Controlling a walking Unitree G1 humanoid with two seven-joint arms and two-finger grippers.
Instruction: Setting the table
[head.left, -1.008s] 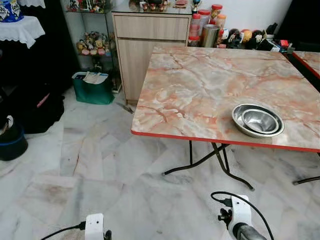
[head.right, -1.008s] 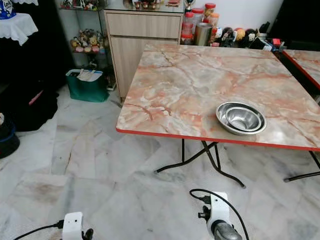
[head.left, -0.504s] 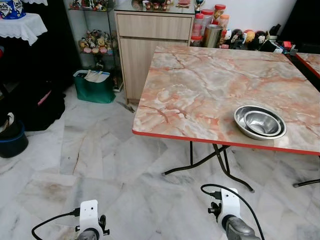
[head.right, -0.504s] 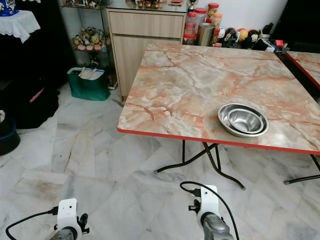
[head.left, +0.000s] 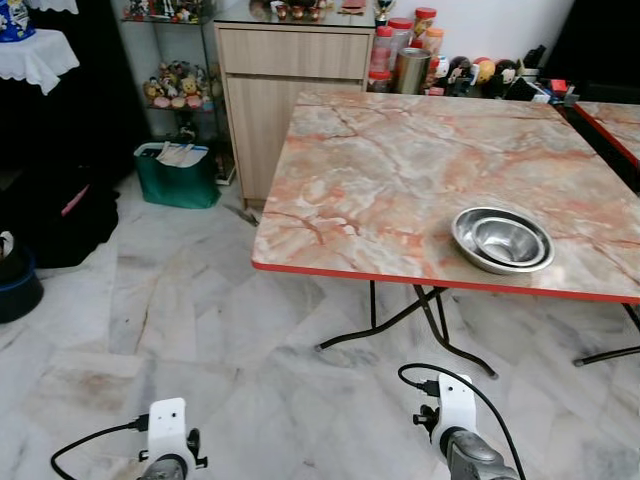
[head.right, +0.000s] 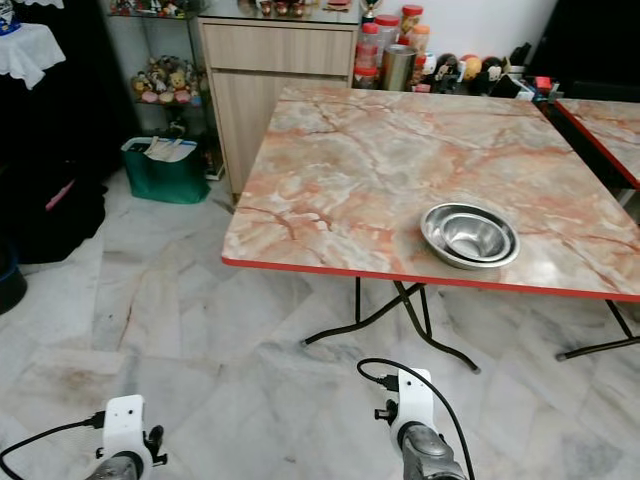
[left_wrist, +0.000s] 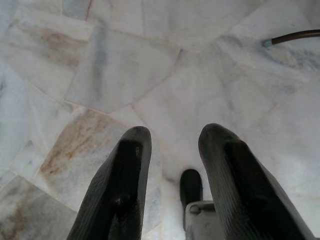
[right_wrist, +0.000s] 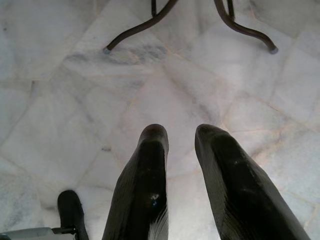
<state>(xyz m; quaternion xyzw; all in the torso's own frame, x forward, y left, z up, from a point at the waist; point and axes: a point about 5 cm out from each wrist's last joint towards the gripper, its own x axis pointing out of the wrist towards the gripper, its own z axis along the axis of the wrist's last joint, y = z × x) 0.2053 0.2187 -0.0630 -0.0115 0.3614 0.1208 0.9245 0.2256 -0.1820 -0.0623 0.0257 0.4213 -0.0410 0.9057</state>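
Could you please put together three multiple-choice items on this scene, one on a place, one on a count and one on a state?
1. Where do the steel bowls stand on the marble-patterned table?
A. Near its front red edge, towards the right
B. At its far left corner
C. On the floor under it

2. How many steel bowls are nested together?
A. One
B. Two
C. Five

3. How are the fingers of the left gripper and right gripper?
A. Both shut on bowls
B. Left open, right shut on a spoon
C. Both apart and holding nothing

Answers: 1 A, the bowls sit just behind the front edge, right of the middle. 2 B, a smaller bowl lies inside a larger one. 3 C, each wrist view shows a gap between the two black fingers, with only floor tiles and table legs beyond.
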